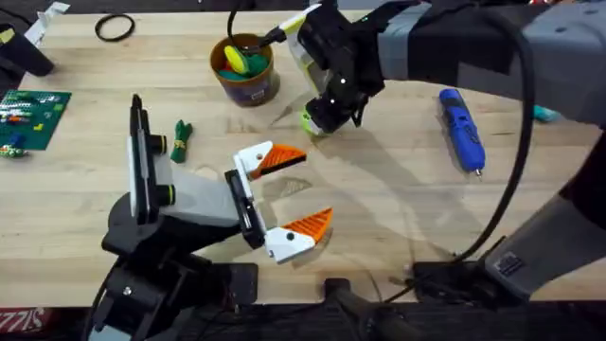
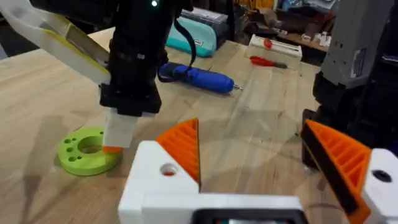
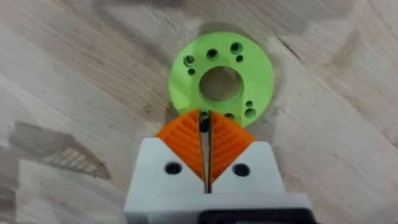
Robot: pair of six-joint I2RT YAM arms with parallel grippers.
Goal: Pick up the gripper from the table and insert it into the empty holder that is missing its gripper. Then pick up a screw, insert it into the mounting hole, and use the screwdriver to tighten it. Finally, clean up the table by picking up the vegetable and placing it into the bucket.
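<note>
Above the near part of the wooden tabletop point(image 1: 398, 199), the left pincer point(image 1: 292, 194) is held sideways with its white fingers and orange ribbed pads point(image 2: 181, 146) spread wide apart, released and holding nothing. Its dark arm runs back toward the lower left of the overhead view. Just beside that arm, toward the left, the vegetable point(image 1: 181, 139) lies on the wood, a small dark green bundle with a yellow band, apart from both arms.

Farther in, the right pincer point(image 3: 206, 144) points down over the lime-green ring-shaped disc point(image 3: 221, 76), which lies flat on the tabletop. Its orange pads are pressed nearly together, holding nothing. The tips sit at the disc's rim, touching or just above it; I cannot tell which. From the left wrist view the same pincer point(image 2: 114, 147) stands upright at the disc's point(image 2: 87, 150) edge.

To the right, well apart from the disc, the screwdriver point(image 1: 462, 128) lies on the wood, blue, its silver tip toward the near side.

Beyond the disc, at the back, the bucket point(image 1: 246, 70) stands upright with colourful things inside. A green circuit board point(image 1: 30, 116) lies at the far left, and a black ring point(image 1: 115, 28) near the back edge.
</note>
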